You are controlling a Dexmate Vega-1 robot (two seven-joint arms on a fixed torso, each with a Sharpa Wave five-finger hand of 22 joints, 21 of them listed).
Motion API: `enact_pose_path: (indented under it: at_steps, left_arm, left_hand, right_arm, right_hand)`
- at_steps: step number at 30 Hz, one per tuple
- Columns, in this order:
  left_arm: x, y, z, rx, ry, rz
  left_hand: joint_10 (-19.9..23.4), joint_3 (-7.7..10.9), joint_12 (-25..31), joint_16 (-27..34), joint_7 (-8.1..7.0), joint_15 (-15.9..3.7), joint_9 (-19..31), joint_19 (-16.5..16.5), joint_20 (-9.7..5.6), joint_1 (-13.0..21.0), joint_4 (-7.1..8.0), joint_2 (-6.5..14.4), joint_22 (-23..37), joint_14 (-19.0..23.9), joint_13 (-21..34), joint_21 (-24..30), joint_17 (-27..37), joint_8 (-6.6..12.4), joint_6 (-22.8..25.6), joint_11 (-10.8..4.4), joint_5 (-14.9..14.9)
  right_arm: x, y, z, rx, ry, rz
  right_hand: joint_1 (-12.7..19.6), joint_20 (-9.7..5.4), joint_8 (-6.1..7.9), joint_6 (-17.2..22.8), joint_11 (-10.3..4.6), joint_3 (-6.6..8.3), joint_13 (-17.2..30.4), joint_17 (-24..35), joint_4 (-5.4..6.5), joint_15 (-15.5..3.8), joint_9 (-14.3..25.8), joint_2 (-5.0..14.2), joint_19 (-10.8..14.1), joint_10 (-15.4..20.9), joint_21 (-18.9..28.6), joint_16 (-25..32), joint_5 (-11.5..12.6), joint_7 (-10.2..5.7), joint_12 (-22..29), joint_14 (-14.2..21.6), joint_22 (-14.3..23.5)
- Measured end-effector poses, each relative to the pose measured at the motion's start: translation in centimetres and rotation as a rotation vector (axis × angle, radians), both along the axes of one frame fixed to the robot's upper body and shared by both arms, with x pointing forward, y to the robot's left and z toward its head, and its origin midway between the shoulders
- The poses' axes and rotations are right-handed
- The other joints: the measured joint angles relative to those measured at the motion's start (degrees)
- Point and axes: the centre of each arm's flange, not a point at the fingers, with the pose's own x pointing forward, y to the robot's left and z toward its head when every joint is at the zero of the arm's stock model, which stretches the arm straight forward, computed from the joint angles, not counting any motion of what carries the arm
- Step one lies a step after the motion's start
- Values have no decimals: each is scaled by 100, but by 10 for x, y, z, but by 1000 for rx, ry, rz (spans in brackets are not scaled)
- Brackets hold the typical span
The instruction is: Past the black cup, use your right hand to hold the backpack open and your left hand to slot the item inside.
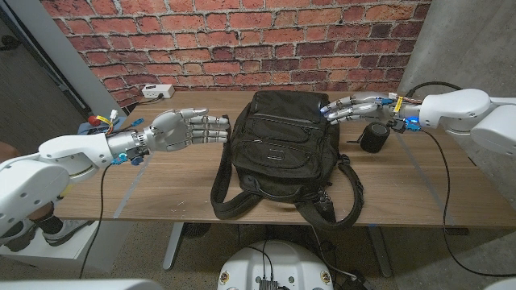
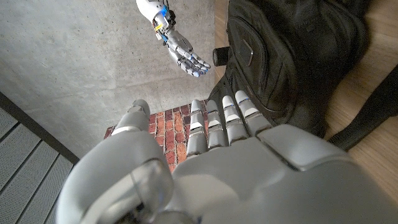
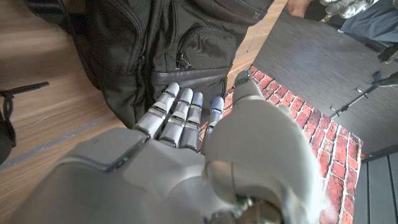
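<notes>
on table, backpack (image 1: 278,153) zipped, black cup (image 1: 373,137) beside

On the table stood one black backpack (image 1: 278,153), one black cup (image 1: 373,138) and one white power strip (image 1: 157,92)

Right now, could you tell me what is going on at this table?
A two-armed robot is working on a black backpack lying on the wooden table. Its right hand reaches over the black cup to the bag's top corner, fingers extended at the fabric; whether it grips yet is unclear. Its left hand hovers at the bag's other side with fingers straight, holding nothing. The backpack looks closed, and nothing has gone inside yet.
</notes>
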Motion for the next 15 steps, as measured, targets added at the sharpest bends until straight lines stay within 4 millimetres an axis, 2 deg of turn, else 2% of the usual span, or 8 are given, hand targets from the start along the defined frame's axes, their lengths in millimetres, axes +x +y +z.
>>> enact_pose_path:
  at_steps: [9,15]
  left_arm:
    - [17,1,-1,-45,-32,49]
    - [27,2,-1,-57,-39,66]
  left_hand:
    - [43,16,44,22,-20,-61,0,41,-41,-54,16,-10,0,61,0,39,1,0,19,-83,0]
    - [42,16,44,22,-45,-61,0,41,-40,-99,16,5,0,61,1,39,1,0,-6,-82,0]
  right_arm:
    - [10,-2,-2,87,-38,-3]
    - [15,-3,-2,130,-57,-9]
  right_hand:
    - [0,-17,21,22,0,0,-28,-27,0,-30,0,0,19,0,0,0,-22,22,22,31,0]
    - [0,2,21,31,0,25,-28,-26,25,-30,1,0,38,0,0,0,-22,31,22,31,-1]
